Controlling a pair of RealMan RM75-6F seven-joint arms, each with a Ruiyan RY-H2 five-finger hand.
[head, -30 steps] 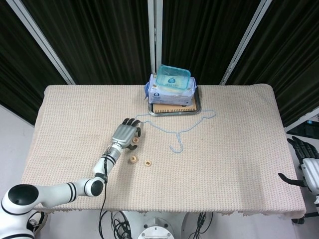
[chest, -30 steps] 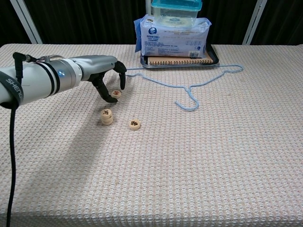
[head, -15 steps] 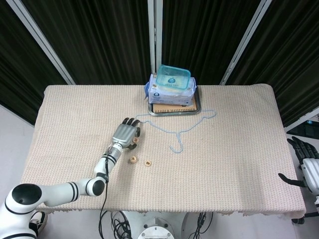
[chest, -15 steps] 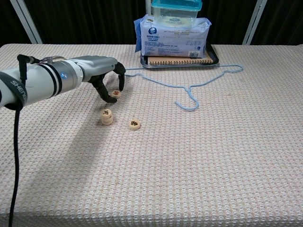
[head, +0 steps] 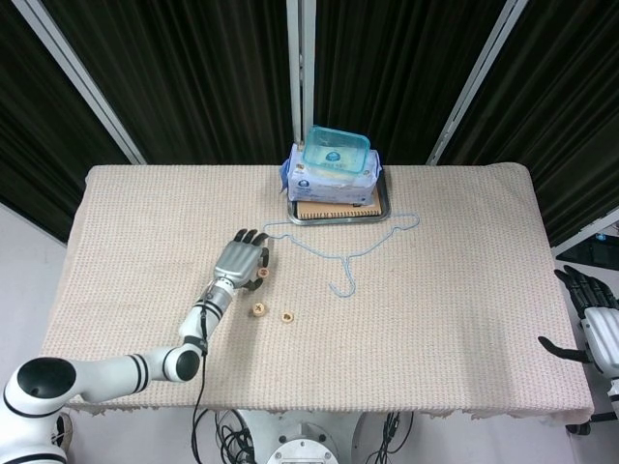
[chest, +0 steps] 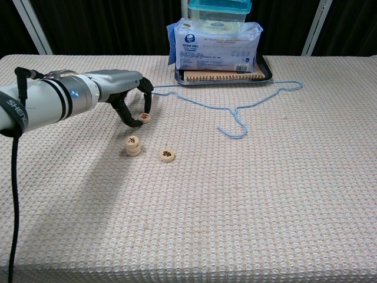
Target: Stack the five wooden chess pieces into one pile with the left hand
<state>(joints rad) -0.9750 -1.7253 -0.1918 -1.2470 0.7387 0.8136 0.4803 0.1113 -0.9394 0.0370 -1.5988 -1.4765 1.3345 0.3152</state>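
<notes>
Fingers of the left hand have drawn in around the far piece since a second ago, thumb and fingertip now just touching it, seemingly starting a pinch. The pile stands just nearer on the bench, with a loose piece beside it. The right hand hangs off the edge, spread, holding nothing.
</notes>
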